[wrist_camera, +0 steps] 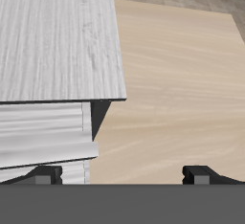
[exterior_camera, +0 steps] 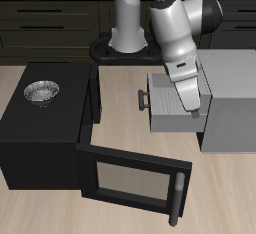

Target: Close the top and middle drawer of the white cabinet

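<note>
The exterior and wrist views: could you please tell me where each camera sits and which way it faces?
Exterior view: sits high before the table, looking down at the white cabinet, its pulled-out drawer and the black box; the arm and the claw show.
Wrist view: sits on the claw, looking down at the cabinet and table; only its fingertips show.
Shared: white cabinet, table.

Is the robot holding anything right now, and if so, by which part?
Nothing is held. The gripper has its jaws spread with the drawer's edge and bare table in view between them, beside the open drawer.
</note>
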